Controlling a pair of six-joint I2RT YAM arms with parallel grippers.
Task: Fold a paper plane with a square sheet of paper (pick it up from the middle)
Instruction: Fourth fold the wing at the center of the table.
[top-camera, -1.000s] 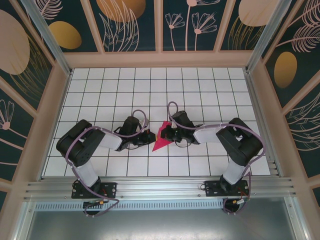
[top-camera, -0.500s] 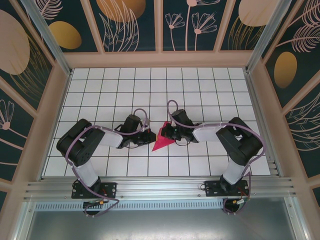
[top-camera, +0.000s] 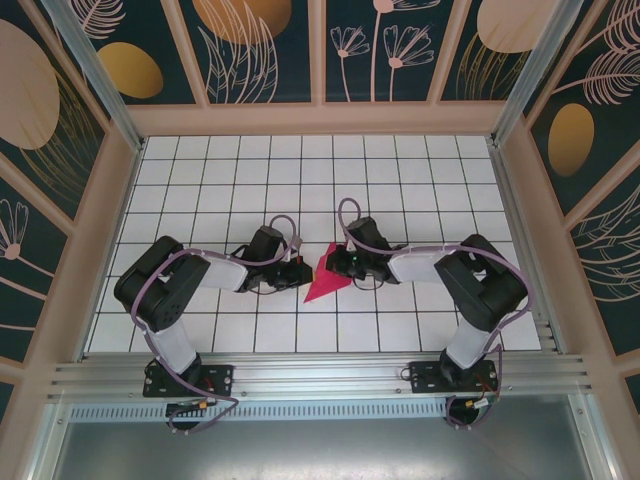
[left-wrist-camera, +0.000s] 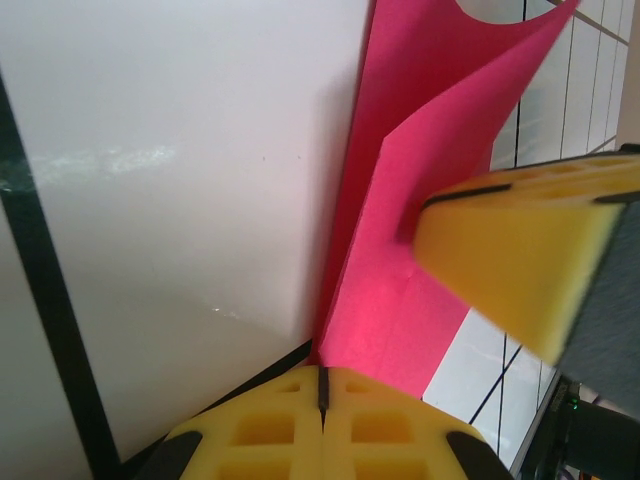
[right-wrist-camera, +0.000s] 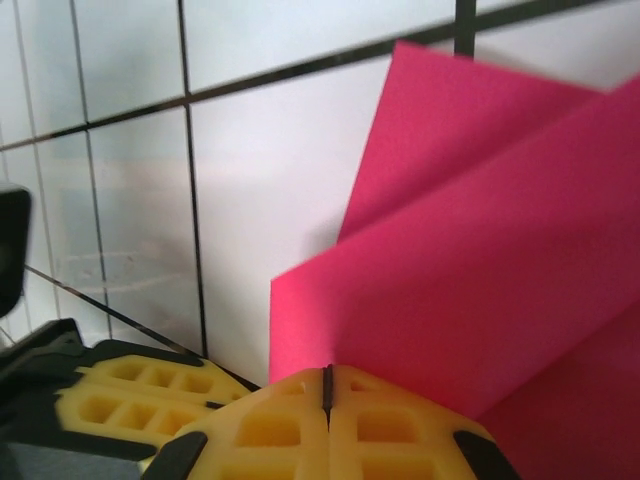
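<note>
The square sheet of paper is magenta-red, creased into a small pointed shape on the white tiles between both arms. My left gripper touches its left edge, and in the left wrist view the gripper is shut with a raised fold of the paper running into its tips. My right gripper is at the sheet's upper right. In the right wrist view that gripper is shut, with a lifted flap of the paper under its tips. The two grippers are nearly touching.
The white tiled table stretches free behind and to both sides. Patterned walls enclose it, and a metal rail runs along the near edge by the arm bases.
My left gripper has stayed still, up against the paper and close to the right gripper. The right gripper shifted slightly. The paper stays in the same spot.
</note>
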